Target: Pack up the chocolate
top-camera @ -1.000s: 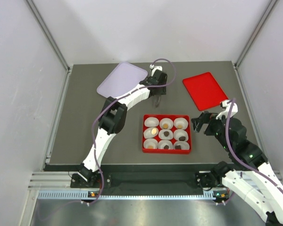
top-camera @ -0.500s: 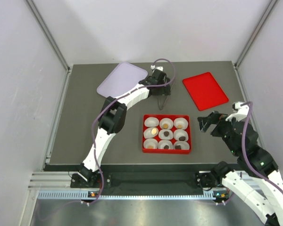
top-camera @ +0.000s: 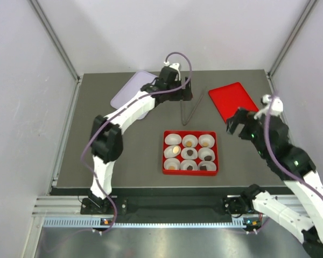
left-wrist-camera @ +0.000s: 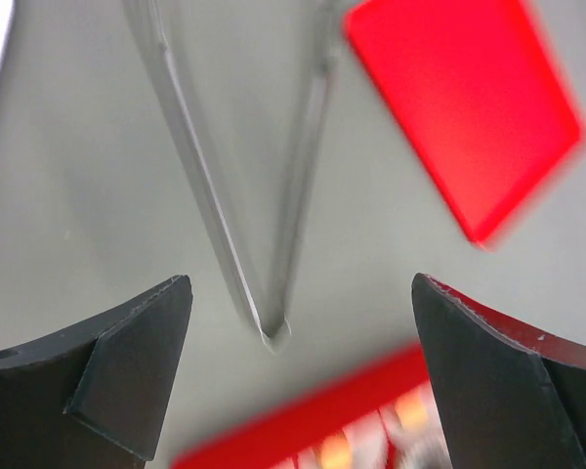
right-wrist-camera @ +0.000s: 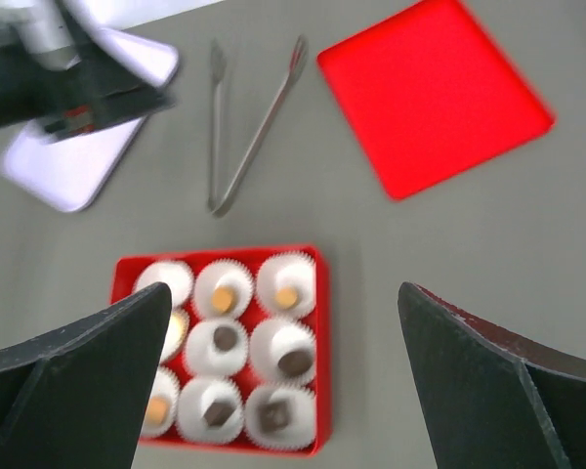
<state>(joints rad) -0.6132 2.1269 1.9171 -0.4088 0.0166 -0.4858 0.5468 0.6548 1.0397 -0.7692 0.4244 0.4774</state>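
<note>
Nine white paper cups [top-camera: 173,139] sit three by three in a red box [top-camera: 190,173] near the middle of the table [top-camera: 124,145], and the chocolate [right-wrist-camera: 225,339] lies inside them, one small piece to a cup. Tan or orange pieces show along the back row and down the left column, dark brown ones in the centre cup and toward the near right corner (the back-left cup looks plain white from above, and I cannot tell what it holds). Beyond the box, thin metal tongs [top-camera: 187,109] lie flat on the table, their joined end pointing toward the box and their two arms spreading toward the back. They rest between a lavender tray [top-camera: 126,92] on the left and a red lid [top-camera: 234,103] on the right, touching neither. The left tool [left-wrist-camera: 301,288] hangs over the far end of the tongs. Its jaws stand wide apart with nothing gripped, and the tongs run up the middle of its wrist view, clear of both jaws. The right tool [right-wrist-camera: 284,289] hovers off the right side of the box, near the lid's front corner. It is likewise released and empty, looking down on the box, the tongs and the lid.
</note>
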